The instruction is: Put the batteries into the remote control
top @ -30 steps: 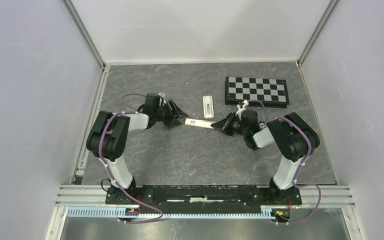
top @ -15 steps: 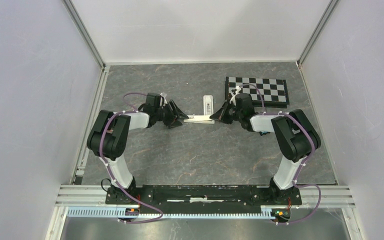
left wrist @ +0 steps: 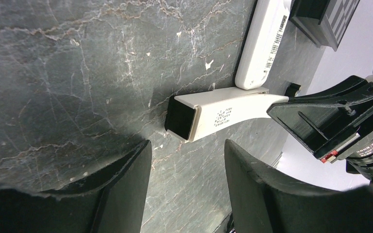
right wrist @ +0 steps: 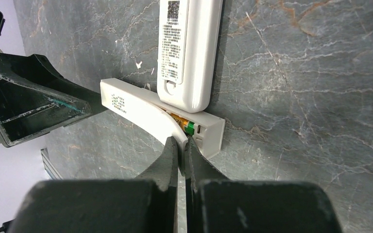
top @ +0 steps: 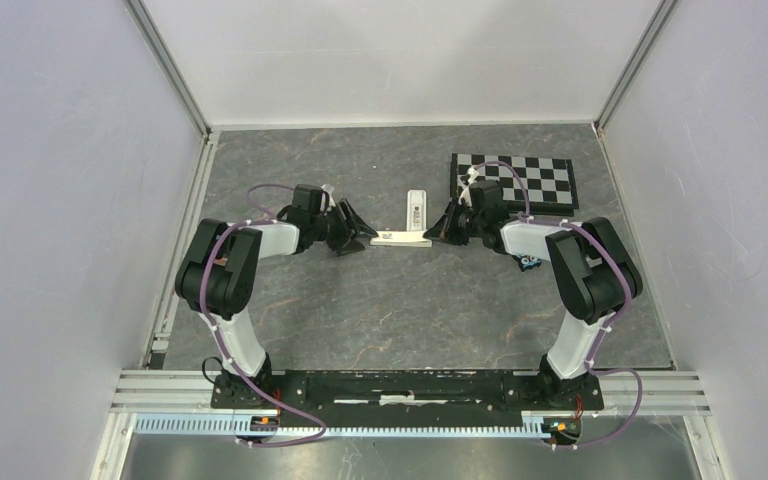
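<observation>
Lying label side up on the table (top: 380, 310), the remote control (top: 416, 211) pointed lengthwise away from the arms. Its near rounded end touched a white bar (top: 400, 239) that ran crosswise just nearer than the remote.

Left of the remote, the left gripper (top: 358, 231) faced the bar's left end. In the left wrist view its fingers (left wrist: 126, 184) stood apart with nothing between them. The bar's black square end sat just ahead of the gap, unclasped.

Right of the remote, the right gripper (top: 439, 230) met the bar's other end. In the right wrist view its fingers (right wrist: 167, 160) were pressed together, their tips against the bar's open side, where a thin curved white strip (right wrist: 150, 116) arched up from the bar. Whether the tips pinched that strip could not be told. Beside them, a green-and-gold cell (right wrist: 188, 127) showed inside the bar.

A black-and-white checkerboard (top: 515, 180) lay flat beyond and to the right of the remote. Nearer than the remote and further right, a small blue item (top: 528, 262) lay by the right arm, too small to identify.
</observation>
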{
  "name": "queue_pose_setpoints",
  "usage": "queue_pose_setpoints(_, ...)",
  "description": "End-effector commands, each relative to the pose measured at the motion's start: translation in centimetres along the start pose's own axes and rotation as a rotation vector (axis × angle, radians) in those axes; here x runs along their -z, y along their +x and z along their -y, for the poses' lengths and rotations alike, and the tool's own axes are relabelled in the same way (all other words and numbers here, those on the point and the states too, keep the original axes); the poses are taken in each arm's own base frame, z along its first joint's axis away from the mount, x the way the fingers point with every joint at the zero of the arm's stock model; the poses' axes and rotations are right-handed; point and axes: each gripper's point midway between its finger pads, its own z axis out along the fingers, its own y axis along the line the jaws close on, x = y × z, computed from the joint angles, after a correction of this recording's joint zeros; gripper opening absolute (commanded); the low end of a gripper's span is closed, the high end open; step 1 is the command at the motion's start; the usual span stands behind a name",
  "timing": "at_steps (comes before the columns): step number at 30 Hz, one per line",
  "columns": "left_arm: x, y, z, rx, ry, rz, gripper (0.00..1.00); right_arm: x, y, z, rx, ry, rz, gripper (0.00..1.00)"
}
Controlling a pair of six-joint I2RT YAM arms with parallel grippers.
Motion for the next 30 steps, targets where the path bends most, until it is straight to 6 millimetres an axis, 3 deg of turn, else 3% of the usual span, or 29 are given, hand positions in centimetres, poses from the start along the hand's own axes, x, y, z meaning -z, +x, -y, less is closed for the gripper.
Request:
queue_pose_setpoints(1,-0.6,-1.2,0.0,-0.056,-0.020,0.025,0.64,-0.2,0.6,4.7,0.060,0.191,-0.034,0.00)
queue_pose_setpoints(8,-1.4,-2.1,-0.8,-0.119,-0.109,0.029,0.63,0.1,0.9,5.8,0.098,0.240,-0.058,0.00)
queue_pose_setpoints(15,-1.7,-0.1,-2.2,-0.185,-0.203,-0.059,0.63,0.2,1.1,5.9,0.098,0.241,-0.062,0.00)
queue_pose_setpoints(21,-2.1,0.6,-3.4,-0.179,-0.246,-0.082,0.52,0.2,1.2,5.9,0.096,0.238,-0.067,0.00)
queue_pose_setpoints(30,-2.0,2.1,-6.4,-0.192,-0.410,-0.144,0.49,0.7,1.2,6.4,0.094,0.258,-0.063,0.00)
